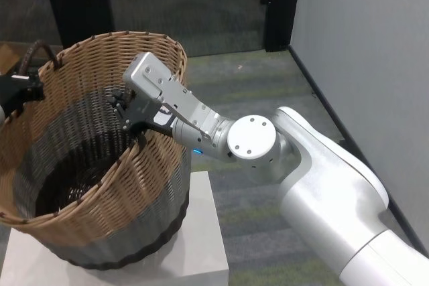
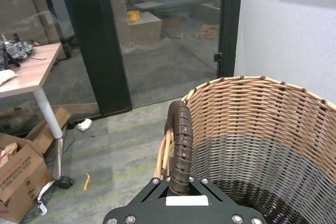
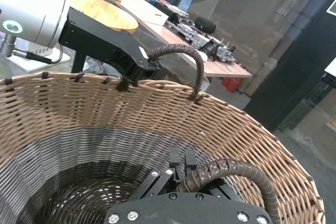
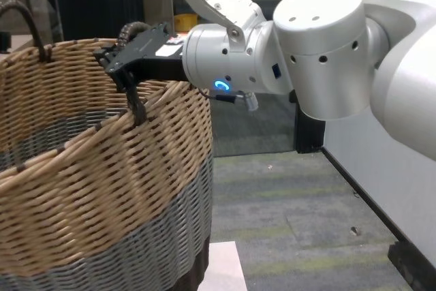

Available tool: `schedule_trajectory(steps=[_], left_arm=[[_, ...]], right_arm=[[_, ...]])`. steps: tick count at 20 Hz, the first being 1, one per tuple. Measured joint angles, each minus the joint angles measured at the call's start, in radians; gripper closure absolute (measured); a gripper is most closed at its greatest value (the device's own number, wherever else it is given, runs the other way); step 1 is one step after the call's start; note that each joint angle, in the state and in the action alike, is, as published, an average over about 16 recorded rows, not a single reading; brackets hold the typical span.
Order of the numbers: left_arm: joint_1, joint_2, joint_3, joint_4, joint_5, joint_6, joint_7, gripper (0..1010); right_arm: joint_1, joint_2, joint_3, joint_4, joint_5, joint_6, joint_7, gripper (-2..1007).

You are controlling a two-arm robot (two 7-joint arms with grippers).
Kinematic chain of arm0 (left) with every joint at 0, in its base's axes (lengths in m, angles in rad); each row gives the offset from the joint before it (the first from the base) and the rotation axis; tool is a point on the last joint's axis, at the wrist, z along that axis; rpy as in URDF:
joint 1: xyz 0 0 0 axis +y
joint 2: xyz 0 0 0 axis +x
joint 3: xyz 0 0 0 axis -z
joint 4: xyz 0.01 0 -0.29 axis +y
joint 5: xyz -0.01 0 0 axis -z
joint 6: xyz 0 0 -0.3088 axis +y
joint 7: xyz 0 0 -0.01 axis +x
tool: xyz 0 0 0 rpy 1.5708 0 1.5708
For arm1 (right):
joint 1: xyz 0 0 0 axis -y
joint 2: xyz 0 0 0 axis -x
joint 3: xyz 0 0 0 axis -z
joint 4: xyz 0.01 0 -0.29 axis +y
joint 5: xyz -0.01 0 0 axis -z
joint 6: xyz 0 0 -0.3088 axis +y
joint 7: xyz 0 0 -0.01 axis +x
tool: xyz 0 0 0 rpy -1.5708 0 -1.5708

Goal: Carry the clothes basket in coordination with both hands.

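Wicker clothes basket (image 1: 100,165) stands upright with left pincer (image 1: 30,88) and right pincer (image 1: 131,115) each clenched on a handle, so uneven lifting could tip it off the bench (image 1: 201,232).

- The clothes basket (image 1: 100,165) fills the white pedestal (image 1: 201,232); its inside is open.
- Grey wall (image 1: 362,38) bounds the floor on the right.
- Dark door frame (image 1: 281,5) stands beyond.

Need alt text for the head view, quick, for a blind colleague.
Right hand grips a handle of the upright wicker basket; left hand holds the opposite handle at the view's left edge. The basket rests on a white stand.
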Motion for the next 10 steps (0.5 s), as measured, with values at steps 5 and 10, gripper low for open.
schedule_trajectory(steps=[5, 10], left_arm=[[0.0, 0.0, 0.0, -0.001, 0.0, 0.001, 0.0, 1010], [0.001, 0.001, 0.001, -0.002, -0.001, 0.001, 0.001, 1010]], right_arm=[[0.0, 0.0, 0.0, -0.001, 0.0, 0.0, 0.001, 937], [-0.002, 0.001, 0.0, -0.004, 0.001, 0.0, 0.001, 936]])
